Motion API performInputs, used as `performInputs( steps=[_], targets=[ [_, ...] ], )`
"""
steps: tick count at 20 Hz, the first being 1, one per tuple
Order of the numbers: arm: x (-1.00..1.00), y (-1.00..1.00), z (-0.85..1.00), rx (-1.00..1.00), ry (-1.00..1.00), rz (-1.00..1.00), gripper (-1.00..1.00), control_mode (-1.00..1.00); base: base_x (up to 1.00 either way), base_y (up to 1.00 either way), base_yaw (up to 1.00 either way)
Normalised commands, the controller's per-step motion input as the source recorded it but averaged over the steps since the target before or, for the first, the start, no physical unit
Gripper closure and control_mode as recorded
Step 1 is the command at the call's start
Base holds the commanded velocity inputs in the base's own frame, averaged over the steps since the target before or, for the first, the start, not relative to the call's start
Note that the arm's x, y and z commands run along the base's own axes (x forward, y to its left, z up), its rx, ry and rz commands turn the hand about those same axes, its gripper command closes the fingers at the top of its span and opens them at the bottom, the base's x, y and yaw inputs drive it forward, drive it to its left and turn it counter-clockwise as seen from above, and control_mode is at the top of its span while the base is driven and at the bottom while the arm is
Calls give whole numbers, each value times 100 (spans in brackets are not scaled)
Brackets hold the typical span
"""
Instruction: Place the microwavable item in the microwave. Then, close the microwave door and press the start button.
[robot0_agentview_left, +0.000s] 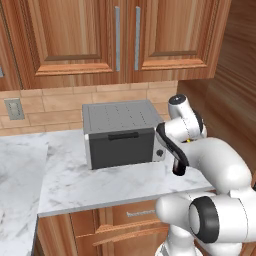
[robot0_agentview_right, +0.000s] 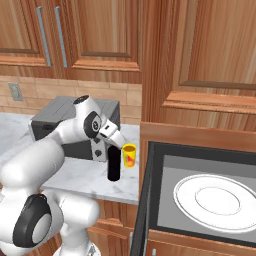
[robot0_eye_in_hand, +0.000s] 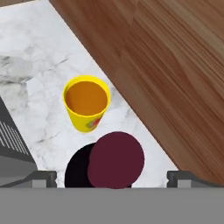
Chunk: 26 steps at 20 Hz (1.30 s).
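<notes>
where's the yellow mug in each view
Left base view: a sliver of the yellow mug peeks out behind the arm, right of the toaster oven.
Right base view: mug at centre on the counter, just right of the wine bottle.
Hand view: mug left of centre, above the bottle top.
Shared landmark: the toaster oven.

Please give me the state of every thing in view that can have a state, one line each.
Small yellow mug: upright on the marble counter, not held.
Dark wine bottle: upright beside the mug.
Built-in grey microwave: door open, white plate inside bare.
Grey toaster oven: door shut.
Gripper: open above the bottle.
</notes>
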Motion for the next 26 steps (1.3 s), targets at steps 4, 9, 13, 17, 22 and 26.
performInputs(
  steps=[4, 9, 13, 17, 22, 26],
  targets=[
    [4, 2, -6, 0, -11, 0, -100, -100, 0, 0, 0],
    [0, 2, -1, 0, -20, 0, -100, -100, 0, 0, 0],
    [0, 0, 0, 0, -24, 0, -100, -100, 0, 0, 0],
    [1, 0, 0, 0, -16, 1, -100, -100, 0, 0, 0],
    [0, -1, 0, 0, -2, 2, -100, -100, 0, 0, 0],
    [5, 0, 0, 0, 0, 1, 100, -100, 0, 0, 0]
  ],
)
